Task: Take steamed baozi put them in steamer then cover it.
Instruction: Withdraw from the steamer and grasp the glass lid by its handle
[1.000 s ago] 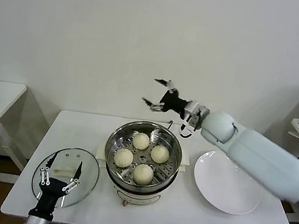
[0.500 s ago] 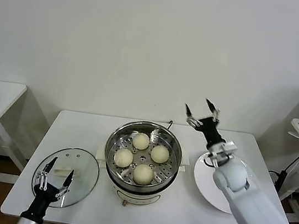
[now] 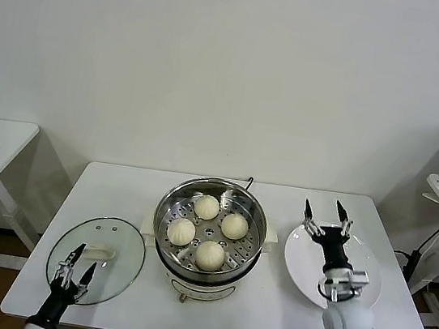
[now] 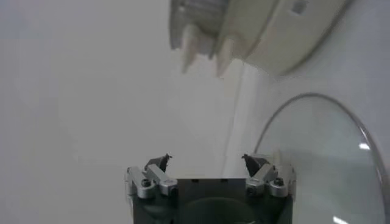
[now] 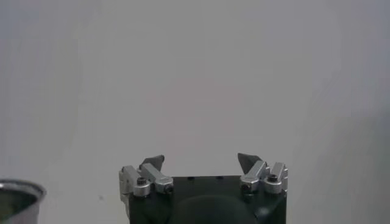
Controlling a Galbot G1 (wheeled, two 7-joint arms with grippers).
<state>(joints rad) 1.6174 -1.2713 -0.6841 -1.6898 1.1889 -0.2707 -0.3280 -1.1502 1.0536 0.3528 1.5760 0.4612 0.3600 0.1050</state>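
Head view shows us the cover (image 3: 97,258) lying flat left of the steamer (image 3: 209,233), just ahead of our empty, spread-fingered left gripper (image 3: 74,273), the nearer arm.

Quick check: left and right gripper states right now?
Left gripper: open, holding nothing, over the near edge of the cover.
Right gripper: open, holding nothing, over the white plate.

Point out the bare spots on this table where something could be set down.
Bare tabletop: the front strip between steamer and plate, and the far-left corner behind the cover. Crowded: the middle, where the steamer holds four baozi.
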